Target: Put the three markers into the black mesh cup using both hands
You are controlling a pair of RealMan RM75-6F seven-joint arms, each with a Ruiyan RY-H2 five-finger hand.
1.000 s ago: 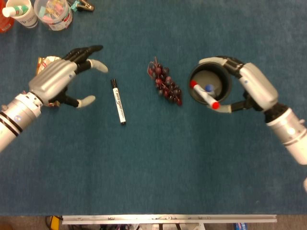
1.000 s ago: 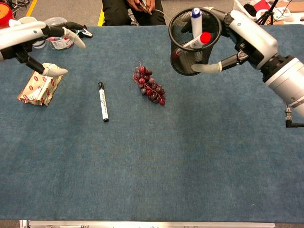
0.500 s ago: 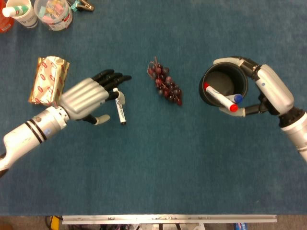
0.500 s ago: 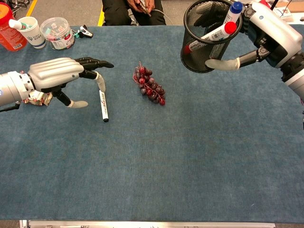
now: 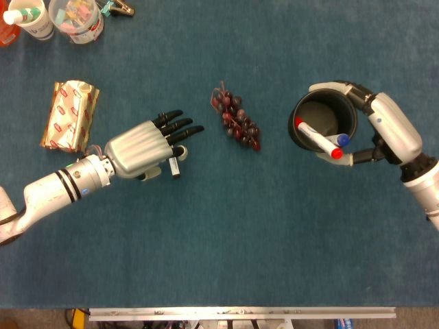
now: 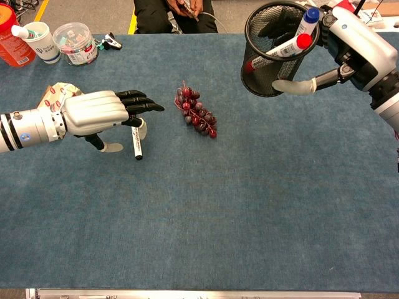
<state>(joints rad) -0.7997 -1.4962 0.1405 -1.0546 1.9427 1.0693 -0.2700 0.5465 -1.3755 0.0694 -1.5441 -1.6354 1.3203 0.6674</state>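
- Hovering over the blue tabletop, the left hand was seen palm-down above the black marker, its dark fingers stretched toward the grapes; the marker's lower end was visible on the cloth beneath the hand, and whether it was actually pinched could not be told.
- The black mesh cup was held off the tabletop by the right hand, with fingers wrapped round its rim and wall.
- Two markers were pictured inside the cup, a red-capped marker leaning across the opening and a blue-capped marker standing against the rim beside it.
- The bunch of dark red grapes was shown lying between the two hands, apart from both.
- A gold-and-red wrapped packet was seen near the left forearm.
- A paper cup, a clear tub and an orange container were grouped at the far left corner.
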